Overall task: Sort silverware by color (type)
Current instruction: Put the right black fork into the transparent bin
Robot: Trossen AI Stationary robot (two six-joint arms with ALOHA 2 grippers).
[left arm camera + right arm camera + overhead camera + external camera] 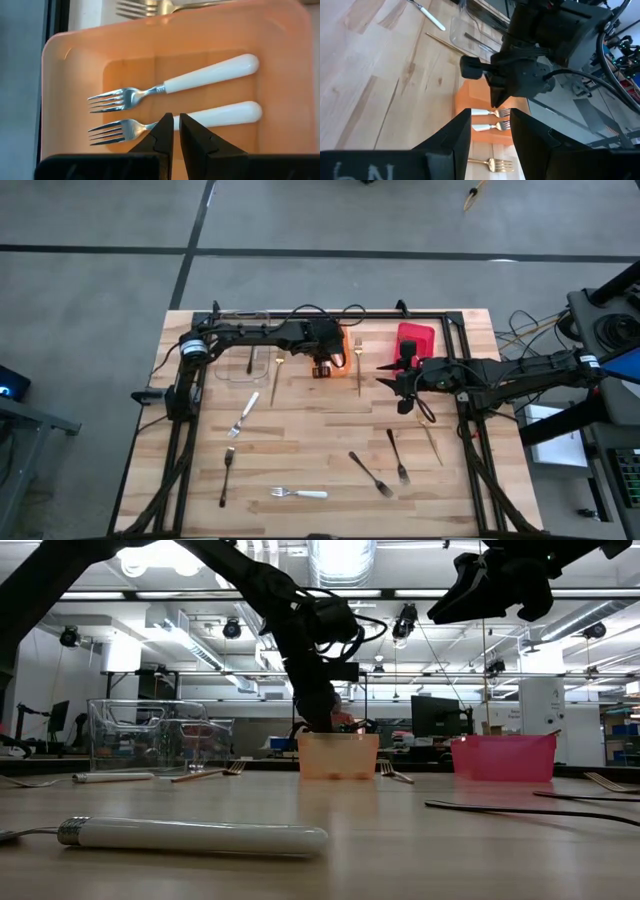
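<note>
Two silver forks with white handles (200,77) (225,114) lie side by side on the floor of the orange bin (75,60). My left gripper (176,125) is shut and points down into that bin, its tips over the neck of one fork; in the high view it (322,365) covers most of the bin. My right gripper (490,114) hangs open and raised to the right of the bin, beside the red bin (415,340), with nothing between its fingers. Other forks lie loose on the table: gold (357,360), dark (370,473), white-handled (298,494). My left gripper's shut fingertips (165,127) stand from above over the neck of one white-handled fork (145,129), which lies flat on the bin floor. Whether they touch it I cannot tell.
A clear bin (255,360) with a dark fork in it stands left of the orange bin. More forks lie about: gold (277,375) (432,438), dark (227,473) (397,455), white-handled (243,415). A black frame (460,330) borders the table.
</note>
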